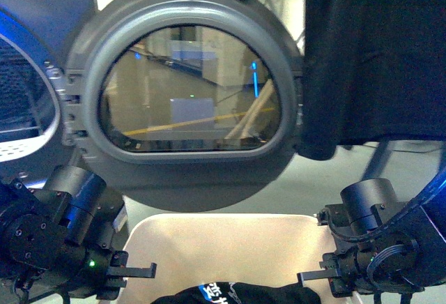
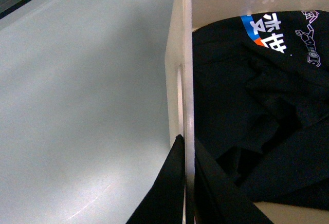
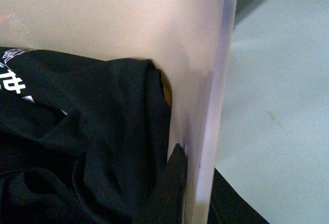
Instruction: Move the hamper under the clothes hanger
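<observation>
The cream hamper [image 1: 216, 248] sits low in the front view, between my arms, with a black printed garment [image 1: 237, 293] inside. My left gripper [image 1: 136, 272] is shut on its left wall. In the left wrist view, the gripper [image 2: 186, 147] pinches that thin wall [image 2: 180, 54] with one finger on each side. My right gripper [image 1: 313, 276] is shut on the right wall. The right wrist view shows this gripper [image 3: 198, 162] clamping the wall [image 3: 205, 80] beside the garment [image 3: 92, 131]. Of the clothes hanger, only a dark slanted leg [image 1: 380, 159] shows under a hanging black cloth [image 1: 376, 53]; its bar is out of view.
A dark grey front-loading machine stands right behind the hamper. Its round glass door [image 1: 188, 95] is swung open and its drum opening [image 1: 21, 95] is at the left. Pale smooth floor [image 2: 77, 106] lies on both sides of the hamper.
</observation>
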{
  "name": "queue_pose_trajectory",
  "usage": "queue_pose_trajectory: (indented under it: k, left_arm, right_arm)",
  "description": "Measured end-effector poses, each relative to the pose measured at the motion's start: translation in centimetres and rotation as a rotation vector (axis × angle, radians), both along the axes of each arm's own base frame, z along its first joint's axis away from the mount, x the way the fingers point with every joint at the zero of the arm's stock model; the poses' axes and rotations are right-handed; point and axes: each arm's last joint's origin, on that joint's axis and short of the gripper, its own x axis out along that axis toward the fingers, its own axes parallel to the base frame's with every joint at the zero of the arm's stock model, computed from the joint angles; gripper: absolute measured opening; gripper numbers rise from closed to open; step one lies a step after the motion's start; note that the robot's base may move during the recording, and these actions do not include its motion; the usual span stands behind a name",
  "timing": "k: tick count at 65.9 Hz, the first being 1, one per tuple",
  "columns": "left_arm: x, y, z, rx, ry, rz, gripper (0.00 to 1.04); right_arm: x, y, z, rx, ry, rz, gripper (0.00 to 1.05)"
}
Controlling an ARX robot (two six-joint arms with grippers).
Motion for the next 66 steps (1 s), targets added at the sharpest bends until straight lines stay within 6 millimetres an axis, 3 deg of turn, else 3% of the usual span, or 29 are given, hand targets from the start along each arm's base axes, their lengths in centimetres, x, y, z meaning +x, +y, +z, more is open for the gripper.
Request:
queue_pose_trajectory:
  k: [66]
  left_arm:
    - [0.03,0.14,0.09,0.005,-0.003,0.007,0.04]
  right_arm:
    - [-0.03,0.26,0.08,0.001,-0.002,0.006,0.05]
